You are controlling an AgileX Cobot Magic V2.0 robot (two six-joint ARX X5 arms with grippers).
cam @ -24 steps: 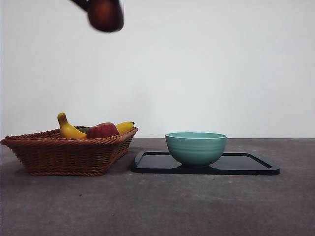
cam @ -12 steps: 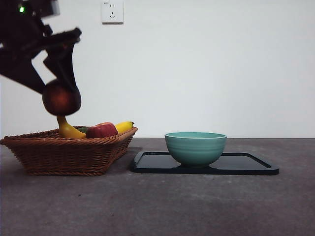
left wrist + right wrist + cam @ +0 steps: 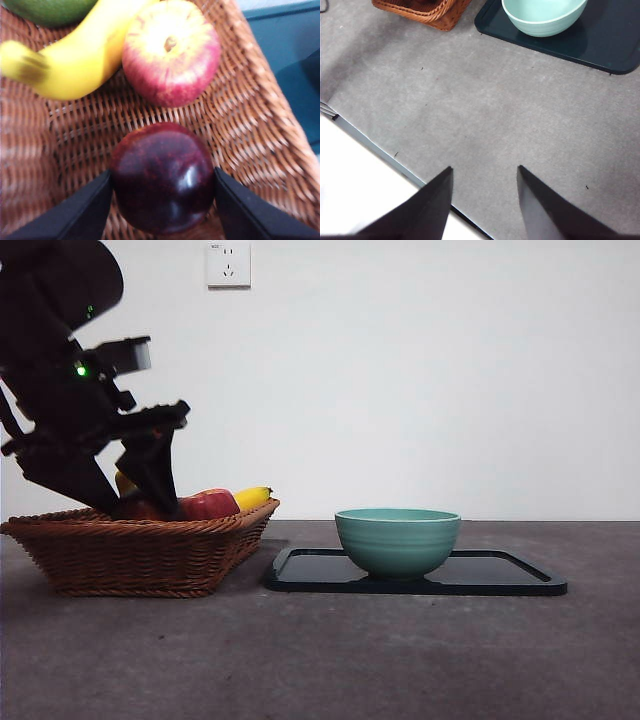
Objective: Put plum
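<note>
The plum [image 3: 162, 182], dark maroon and glossy, sits between the jaws of my left gripper [image 3: 162, 175], low inside the wicker basket [image 3: 250, 100], just above or on its woven bottom. The jaws are shut on it. In the front view the left gripper [image 3: 140, 495] reaches down into the basket [image 3: 140, 555] at the left, and the plum is mostly hidden behind the jaws and the rim. My right gripper [image 3: 485, 175] is open and empty over bare table.
In the basket lie a red apple [image 3: 170, 52] close to the plum, a banana [image 3: 75, 60] and a green fruit [image 3: 47, 9]. A teal bowl [image 3: 398, 540] stands on a dark tray [image 3: 500, 575] right of the basket. The table edge runs near the right gripper.
The left gripper has carried the plum from high above the table down and to the left, into the basket. The fruit in the basket and the bowl have not moved.
</note>
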